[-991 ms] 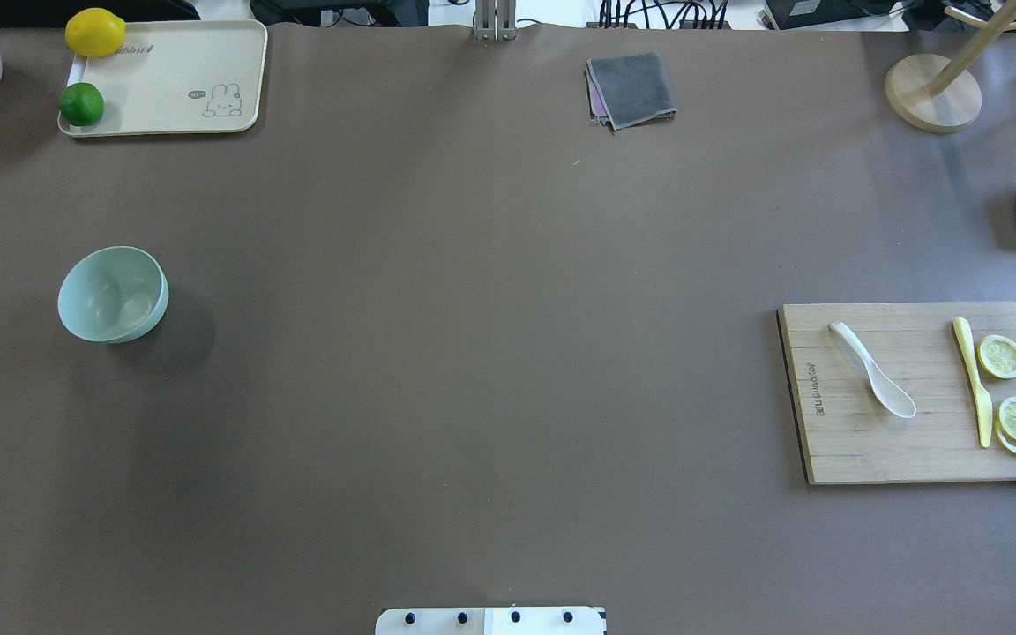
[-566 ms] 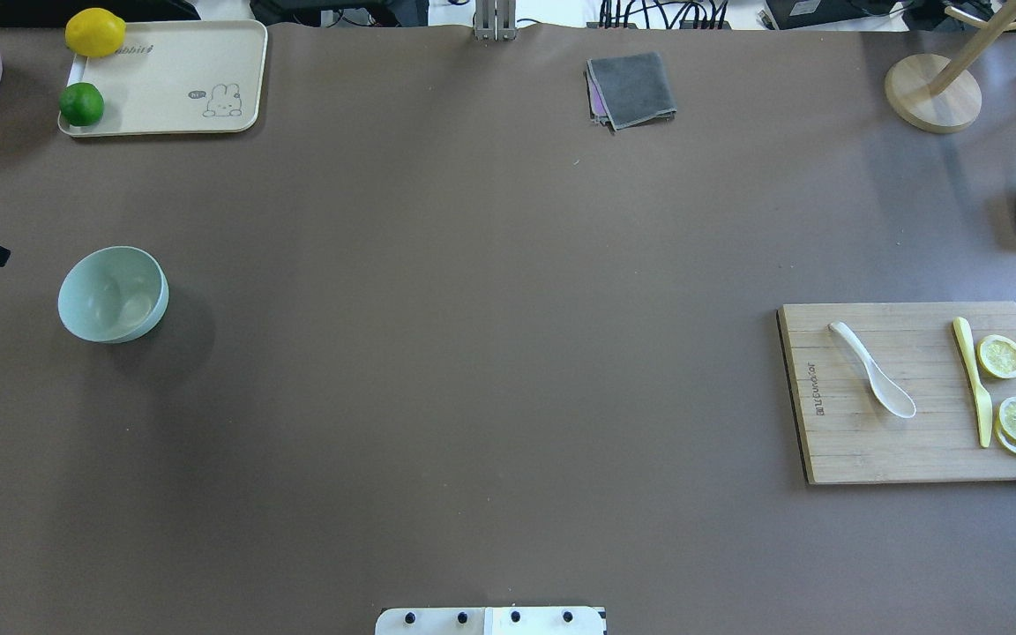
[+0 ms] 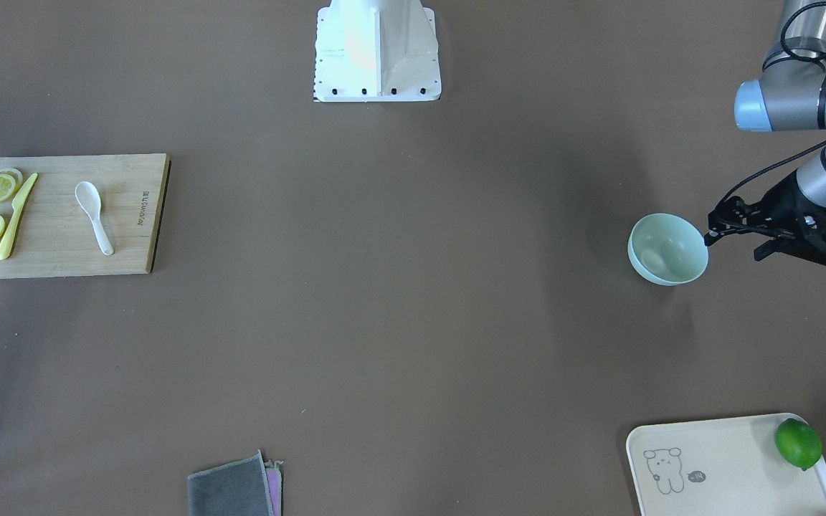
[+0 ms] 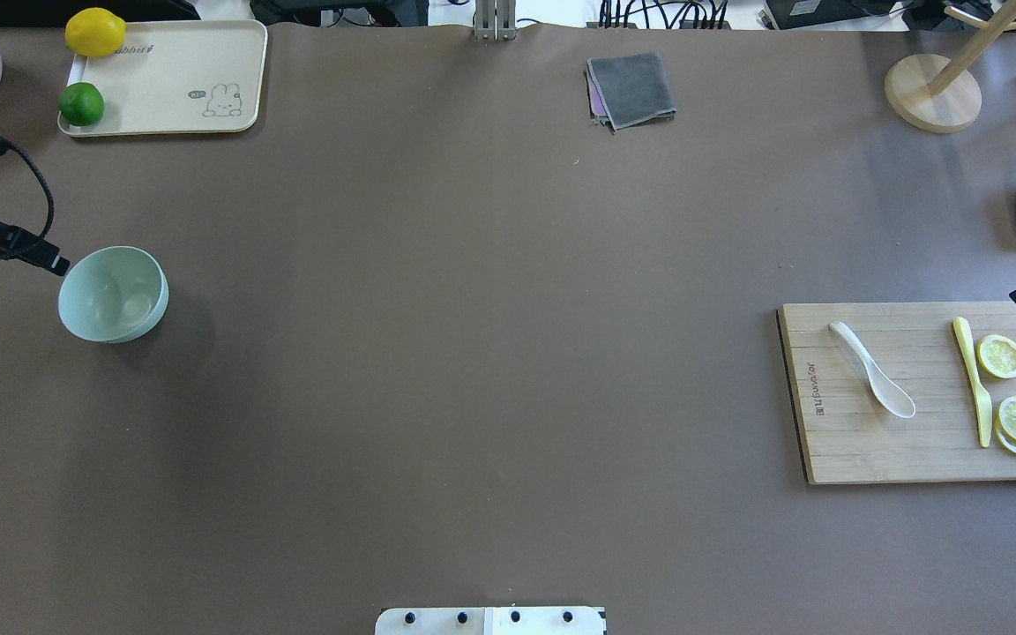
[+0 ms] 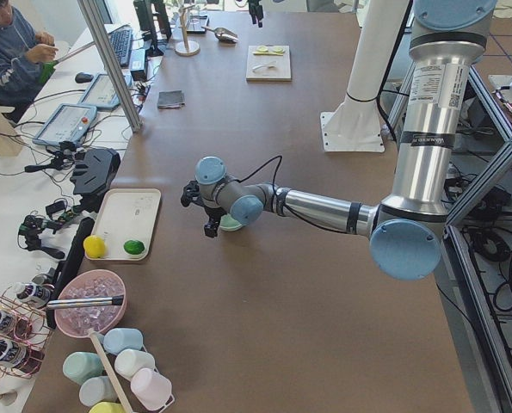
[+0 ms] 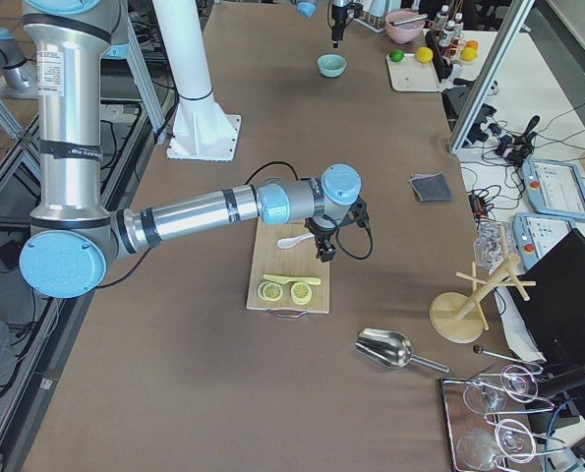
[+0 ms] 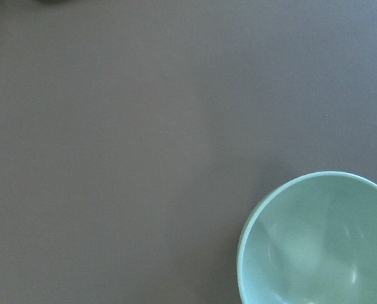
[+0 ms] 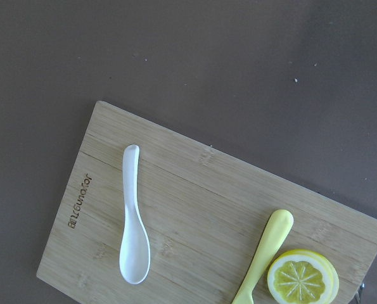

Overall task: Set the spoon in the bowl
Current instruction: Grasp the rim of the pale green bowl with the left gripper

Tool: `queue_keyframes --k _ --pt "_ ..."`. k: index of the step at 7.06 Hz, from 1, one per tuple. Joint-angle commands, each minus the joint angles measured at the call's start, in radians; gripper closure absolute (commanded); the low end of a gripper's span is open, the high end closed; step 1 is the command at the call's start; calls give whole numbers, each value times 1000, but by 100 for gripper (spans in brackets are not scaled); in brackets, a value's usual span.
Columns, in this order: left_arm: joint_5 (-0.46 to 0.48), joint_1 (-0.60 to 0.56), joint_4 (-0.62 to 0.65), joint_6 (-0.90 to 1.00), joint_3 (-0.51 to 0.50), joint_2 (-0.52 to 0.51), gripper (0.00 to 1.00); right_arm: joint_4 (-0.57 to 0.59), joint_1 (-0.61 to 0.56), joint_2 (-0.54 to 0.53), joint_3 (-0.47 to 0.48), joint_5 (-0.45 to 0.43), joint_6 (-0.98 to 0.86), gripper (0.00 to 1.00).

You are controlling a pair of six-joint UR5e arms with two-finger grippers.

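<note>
**Q:** Right side, what did you note?

**A:** My right gripper (image 6: 323,248) hung above the cutting board (image 4: 914,450), over the edge farther from my base. The side camera caught the fingers. I couldn't tell whether they were spread or pressed together.

**Q:** And the spoon?

**A:** The spoon (image 4: 874,381) lay flat on the board, below that gripper and near it but apart from it. Its scoop end pointed toward my base and its handle pointed away. My right wrist camera had it low and to the left. The yellow knife (image 4: 974,379) and the lemon slices (image 4: 1001,356) sat on the same board. The knife lay between the spoon and the slices.

**Q:** Left side?

**A:** My left gripper (image 5: 211,224) hung just beside the bowl (image 4: 111,295), on the bowl's side away from the table's middle. From above, the front camera showed the black wrist body. I couldn't tell how those fingers stood either.

**Q:** Bowl's position?

**A:** It stood upright on the table (image 4: 473,353), its rim cutting into the lower right corner of my left wrist view. It was well apart from the right gripper and the spoon, far over on the other half of the table.
</note>
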State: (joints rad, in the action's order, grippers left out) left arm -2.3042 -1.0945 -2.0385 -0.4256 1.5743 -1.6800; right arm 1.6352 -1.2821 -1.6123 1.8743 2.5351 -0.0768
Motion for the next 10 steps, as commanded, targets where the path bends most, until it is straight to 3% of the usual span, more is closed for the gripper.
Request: queue_keyframes --k 1,2,3,5,6,9,10 --pt "37 50 -81 -47 -57 -23 16 0 10 14 -1 -1 0 2" --pt "57 62 -87 -65 -62 -26 35 0 15 15 -1 -1 0 2" --pt "55 65 -89 -65 -62 -27 64 2 15 17 -1 -1 2 2" --pt "57 70 -89 -70 -53 -26 73 2 17 21 -1 1 2 2" --pt "49 70 -89 -88 -48 -26 96 2 17 22 -1 1 2 2" --pt "49 88 -80 -331 76 -41 100 0 55 73 5 -2 180 2" --pt "51 120 -74 -467 117 -93 100 0 62 84 6 -12 205 2"
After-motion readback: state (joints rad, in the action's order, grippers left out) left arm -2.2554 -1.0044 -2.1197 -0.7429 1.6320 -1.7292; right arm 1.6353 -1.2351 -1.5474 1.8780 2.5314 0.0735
